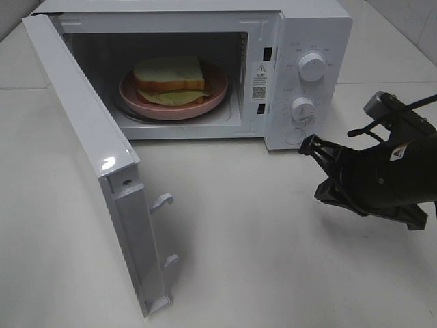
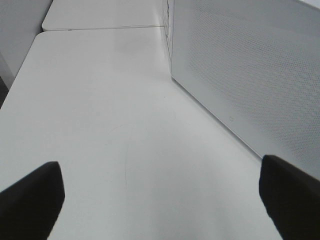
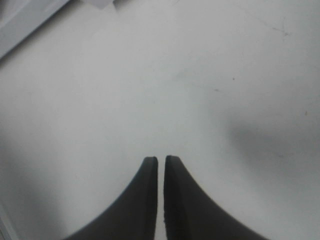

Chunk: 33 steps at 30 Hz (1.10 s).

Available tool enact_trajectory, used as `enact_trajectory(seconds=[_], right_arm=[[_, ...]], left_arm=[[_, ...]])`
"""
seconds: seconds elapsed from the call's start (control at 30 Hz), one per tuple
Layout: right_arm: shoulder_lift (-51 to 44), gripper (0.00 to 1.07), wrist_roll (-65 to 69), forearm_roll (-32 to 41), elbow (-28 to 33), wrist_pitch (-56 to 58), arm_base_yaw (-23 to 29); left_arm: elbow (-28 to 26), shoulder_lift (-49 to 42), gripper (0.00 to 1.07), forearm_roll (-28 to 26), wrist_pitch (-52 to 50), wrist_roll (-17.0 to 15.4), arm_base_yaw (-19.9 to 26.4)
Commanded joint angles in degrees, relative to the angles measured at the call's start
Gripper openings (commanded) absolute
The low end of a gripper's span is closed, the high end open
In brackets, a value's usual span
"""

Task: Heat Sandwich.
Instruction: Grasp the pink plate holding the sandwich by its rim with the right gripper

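White tabletop point(image 1: 259, 225) is stretching across the whole scene – smooth, matte, faintly scuffed, with a thin seam running between its slabs – and pale tiling is showing at the far right corner. A boxy white microwave point(image 1: 321, 34) is standing at the back of it, its glossy door point(image 1: 82, 137) swinging wide toward the near left, two hooked plastic latches point(image 1: 162, 200) jutting from the door's edge. Two round white knobs point(image 1: 312, 68) are sitting one above the other on the control panel. Inside the cavity, the sandwich point(image 1: 169, 76) is lying on a round pink plate point(image 1: 215, 92) – thick, soft-looking white bread with reddish and yellow-green layers peeking out between the slices. The right gripper point(image 1: 307, 145), black and angular, is hovering over the table in front of the control panel, well apart from the cavity; its tapered fingers are sitting almost together with only a thin slit between them, gripping nothing. The left gripper point(image 2: 160, 170) is hanging spread wide over bare table, empty, beside a white panel point(image 2: 250, 65) peppered with fine dots.
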Motion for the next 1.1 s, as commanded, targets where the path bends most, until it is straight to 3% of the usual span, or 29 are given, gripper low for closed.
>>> enact_trajectory(seconds=[0.03, 0.23, 0.6, 0.87, 1.1], right_arm=[[-2.86, 0.11, -10.08, -0.57, -2.29, 8.65, -0.23], [-4.41, 0.13, -22.52, -1.66, -8.94, 26.47, -0.23], [-4.41, 0.17, -32.49, -6.70, -20.80, 47.96, -0.23], [-4.41, 0.19, -40.28, -11.06, -26.24, 53.92, -0.23], [-4.41, 0.20, -61.36, -15.24, -28.07, 56.84, -0.11]], left_arm=[[0.17, -1.60, 1.04, 0.06, -0.74, -0.17, 0.17], [0.17, -1.60, 1.04, 0.06, -0.74, -0.17, 0.17], [0.17, -1.60, 1.04, 0.06, -0.74, -0.17, 0.17], [0.17, -1.60, 1.04, 0.06, -0.74, -0.17, 0.17], [0.17, -1.60, 1.04, 0.06, -0.74, -0.17, 0.17]])
